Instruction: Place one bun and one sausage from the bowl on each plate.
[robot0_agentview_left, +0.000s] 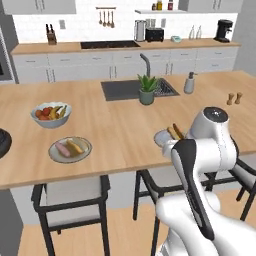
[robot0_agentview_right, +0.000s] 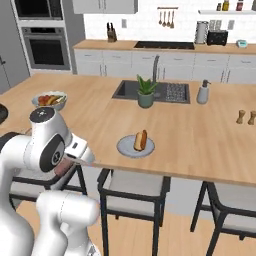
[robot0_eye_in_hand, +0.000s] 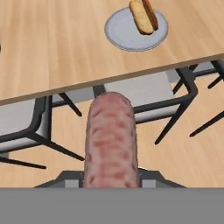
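One sausage (robot0_eye_in_hand: 110, 140) sits clamped in the claw (robot0_eye_in_hand: 110, 177), whose jaws stand narrow around it. It hangs off the worktop (robot0_eye_in_hand: 52, 48), out past the edge and above a stool (robot0_eye_in_hand: 144, 94). The nearest plate (robot0_eye_in_hand: 120, 33) lies just in from that edge and carries an orange-brown bun (robot0_eye_in_hand: 142, 16), with no sausage beside it that I can make out, so this plate looks half served. Further along the worktop, the other plate (robot0_agentview_left: 56, 152) already has a pink sausage (robot0_agentview_left: 62, 148) and a yellow bun (robot0_agentview_left: 75, 146) lying side by side, and I judge it finished. The dark bowl (robot0_agentview_left: 2, 142) shows as a sliver at the picture's edge, too little to tell what remains in it. A fruit bowl (robot0_agentview_left: 51, 114) stands behind the finished plate and has no part in this. By my reckoning three of the four pieces are set down. What is left is to carry the gripped sausage over the edge and lay it beside the orange-brown bun.
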